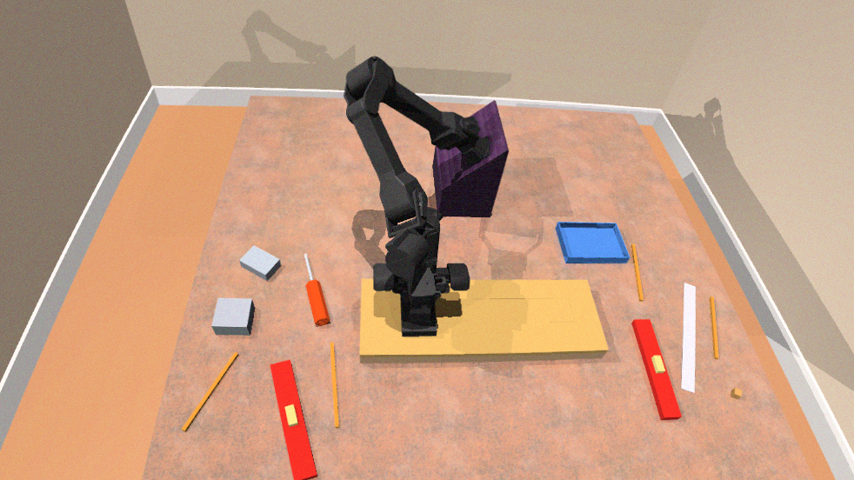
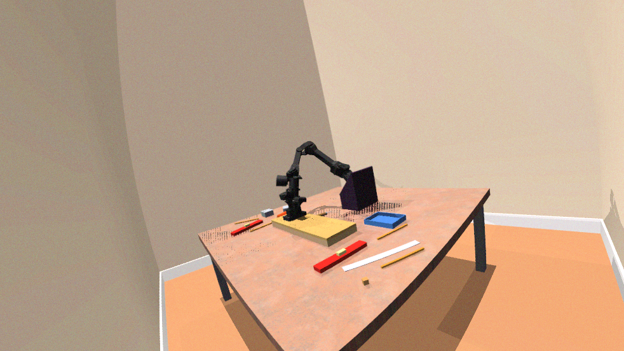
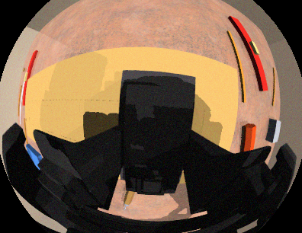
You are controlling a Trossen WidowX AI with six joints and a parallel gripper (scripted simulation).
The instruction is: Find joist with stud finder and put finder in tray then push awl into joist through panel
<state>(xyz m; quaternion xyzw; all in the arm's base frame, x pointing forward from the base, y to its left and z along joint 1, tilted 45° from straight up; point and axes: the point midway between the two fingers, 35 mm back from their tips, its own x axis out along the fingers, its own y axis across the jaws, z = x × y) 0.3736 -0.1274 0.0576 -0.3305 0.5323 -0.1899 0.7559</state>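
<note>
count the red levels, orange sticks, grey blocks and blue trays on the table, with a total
red levels: 2
orange sticks: 4
grey blocks: 2
blue trays: 1
total: 9
</note>
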